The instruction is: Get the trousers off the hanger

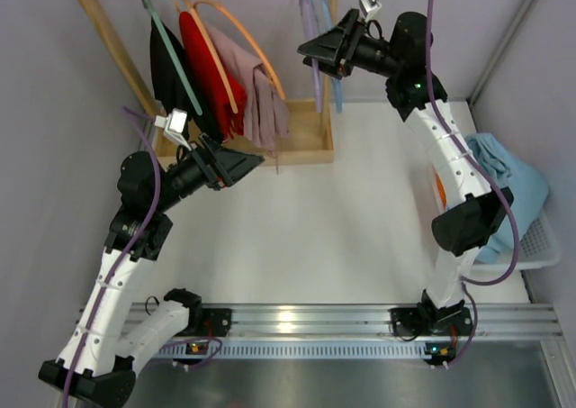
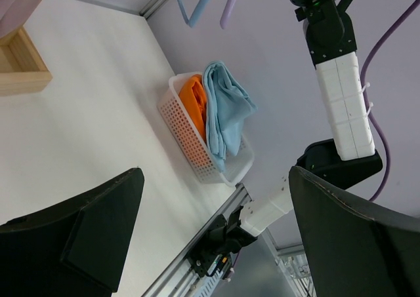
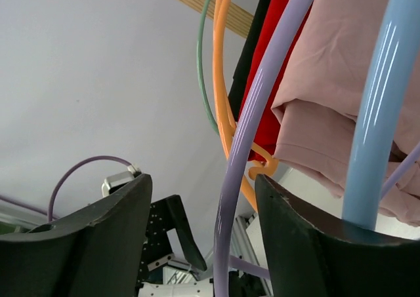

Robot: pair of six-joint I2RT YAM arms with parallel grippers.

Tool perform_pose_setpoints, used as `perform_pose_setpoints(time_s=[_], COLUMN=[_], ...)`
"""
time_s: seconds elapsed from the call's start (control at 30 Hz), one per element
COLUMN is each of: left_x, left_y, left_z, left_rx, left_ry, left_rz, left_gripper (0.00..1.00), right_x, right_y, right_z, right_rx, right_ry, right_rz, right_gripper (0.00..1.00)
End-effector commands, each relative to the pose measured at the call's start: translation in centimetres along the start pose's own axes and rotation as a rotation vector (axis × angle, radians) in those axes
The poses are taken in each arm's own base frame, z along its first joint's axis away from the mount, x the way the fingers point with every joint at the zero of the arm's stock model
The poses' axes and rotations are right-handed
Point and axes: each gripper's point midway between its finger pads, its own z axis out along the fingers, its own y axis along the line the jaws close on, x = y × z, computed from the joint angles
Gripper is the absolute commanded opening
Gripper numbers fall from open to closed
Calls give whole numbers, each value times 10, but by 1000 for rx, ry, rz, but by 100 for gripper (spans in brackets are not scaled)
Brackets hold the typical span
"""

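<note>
The light blue trousers (image 1: 513, 178) lie bunched in a white basket at the right table edge, off the hanger; the left wrist view shows the trousers (image 2: 226, 110) next to an orange cloth. The bare lavender hanger (image 1: 317, 88) hangs on the wooden rail at the back. My right gripper (image 1: 310, 52) is up at it, open. In the right wrist view the hanger (image 3: 252, 113) passes between the fingers of the right gripper (image 3: 203, 238), touching neither. My left gripper (image 1: 247, 163) hovers open and holds nothing in front of the rack base; the left gripper (image 2: 216, 238) faces the basket.
A wooden rack (image 1: 306, 142) carries a green hanger, an orange hanger (image 3: 223, 80), black and red garments (image 1: 211, 75), a pink garment (image 3: 328, 94) and a pale blue hanger (image 3: 374, 113). The white basket (image 2: 190, 143) holds the orange cloth (image 2: 195, 103). Walls close in left and right.
</note>
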Motion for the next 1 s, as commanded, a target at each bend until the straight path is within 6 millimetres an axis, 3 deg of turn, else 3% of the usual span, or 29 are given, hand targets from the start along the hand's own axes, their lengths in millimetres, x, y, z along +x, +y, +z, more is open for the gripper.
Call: perform_pose_setpoints(time_s=[0.0,0.1,0.13,0.2,0.23,0.3,0.5,0.57,0.67,0.7,0.73,0.83,0.9,0.93,0.97], left_x=[-1,0,0,1,2,2,4,7,10,17,17,30,34,38,38], left_y=[-5,-5,-5,-5,-4,-5,-2,-3,10,21,24,34,44,52,54], left_z=[-2,-3,-4,-4,-5,-6,-7,-8,-9,-11,-12,-15,-19,-22,-24], left_rx=[23,26,27,28,28,29,27,35,-5,-53,-66,-96,-141,-183,-187], left_ry=[-6,-5,-4,-3,-3,-5,-3,6,17,42,49,143,183,218,238], left_rz=[5,10,12,16,16,21,36,67,122,117,138,209,258,251,299], left_gripper=[98,98,98,98,98,98,98,98,98,98,98,98,98,98,98], right_x=[-2,-4,-6,-8,-9,-10,-5,-2,6,12,15,28,35,38,38], right_y=[11,24,31,21,31,32,29,37,46,39,50,46,29,39,34], right_z=[-12,-19,-24,-29,-36,-41,-49,-55,-66,-69,-79,-101,-113,-125,-133], right_rx=[18,19,22,99,104,147,222,213,212,229,220,261,328,331,367], right_ry=[-14,-42,-56,-96,-119,-142,-151,-147,-138,-124,-134,-128,-117,-131,-133], right_rz=[-21,-69,-94,-129,-149,-184,-262,-295,-334,-338,-366,-458,-518,-556,-602], right_gripper=[65,73,84,89,94,99,99,100,99,100,99,99,99,99,99])
